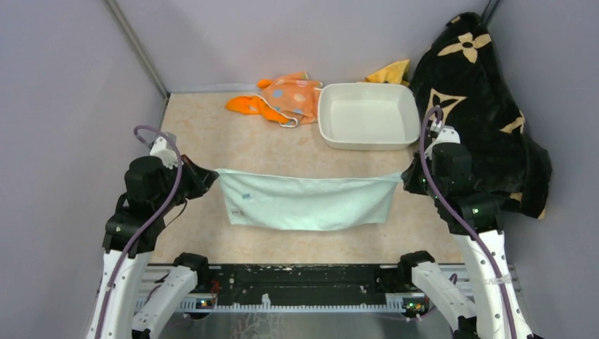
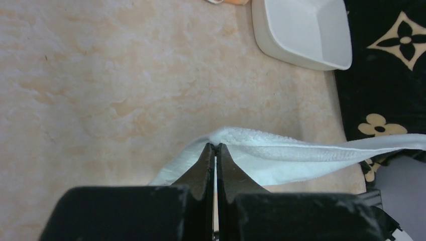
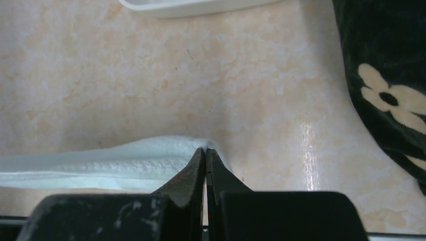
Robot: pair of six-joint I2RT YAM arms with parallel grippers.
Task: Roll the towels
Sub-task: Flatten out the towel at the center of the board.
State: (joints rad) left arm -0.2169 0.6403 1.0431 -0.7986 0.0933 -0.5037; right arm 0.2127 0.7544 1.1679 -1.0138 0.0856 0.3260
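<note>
A pale mint green towel (image 1: 307, 201) hangs stretched between both grippers above the table, its lower edge drooping toward the near side. My left gripper (image 1: 212, 176) is shut on the towel's left top corner (image 2: 236, 136), fingertips pinched together at the cloth (image 2: 215, 145). My right gripper (image 1: 404, 180) is shut on the right top corner (image 3: 171, 148), tips meeting at the fabric (image 3: 206, 149). At the back lie the bright orange towel (image 1: 244, 106) and the polka-dot towel (image 1: 293, 95), bunched together.
A white rectangular dish (image 1: 367, 114) stands at the back right. The big black blanket with tan flowers (image 1: 487, 106) is heaped along the right wall, just behind the right arm. A yellow cloth (image 1: 390, 71) peeks out behind the dish.
</note>
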